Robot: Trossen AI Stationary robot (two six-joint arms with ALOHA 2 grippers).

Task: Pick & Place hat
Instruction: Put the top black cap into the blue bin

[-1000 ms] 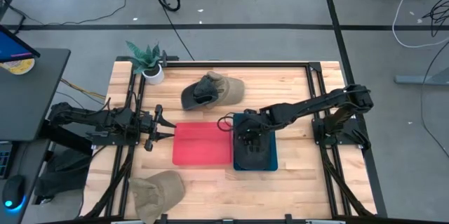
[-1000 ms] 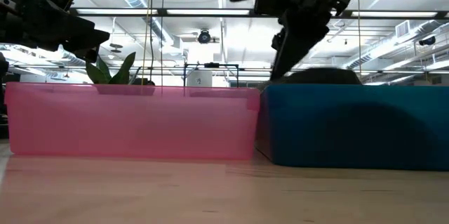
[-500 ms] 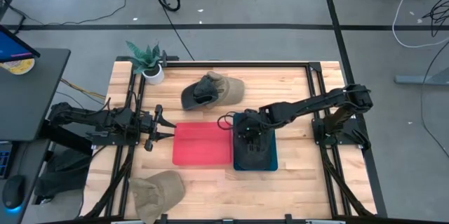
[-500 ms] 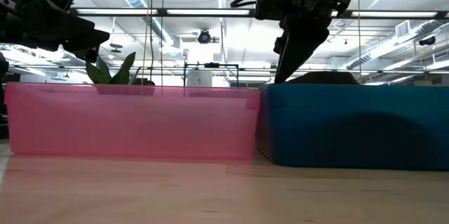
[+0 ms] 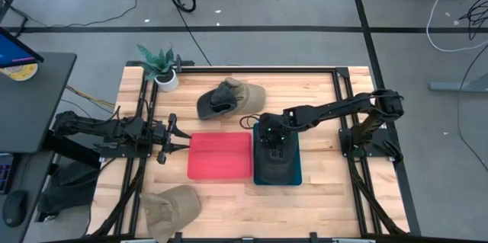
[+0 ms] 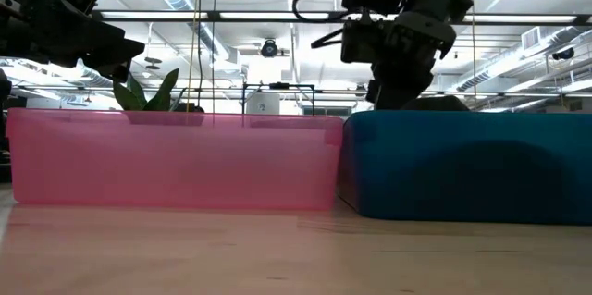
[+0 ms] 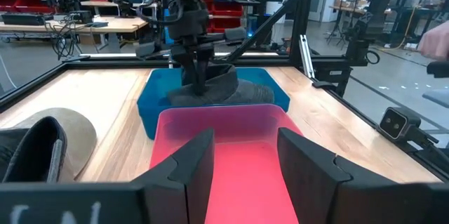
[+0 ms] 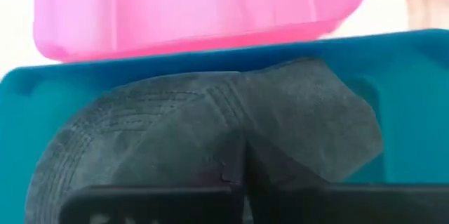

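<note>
Dark cap (image 5: 275,163) sitting in the blue bin (image 5: 295,176) as the right hand (image 5: 271,138) is pinching it shut; lifting clear seems next, left hand (image 5: 177,138) idling open.

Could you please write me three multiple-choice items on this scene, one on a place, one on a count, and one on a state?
1. Where does the dark hat lie?
A. In the pink bin
B. In the blue bin
C. On the bare table beside the plant

2. How many tan hats lie on the table outside the bins?
A. None
B. One
C. Two

3. How do the right gripper's fingers stand?
A. Shut
B. Spread wide above the pink bin
C. Out of every view

Answers:
1. B: the high view shows the dark hat inside the blue bin, next to the pink bin, which holds no hat.
2. C: one tan hat lies beyond the bins and another tan hat at the near edge.
3. A: the right gripper is over the blue bin, its fingers closed together at the dark hat.
</note>
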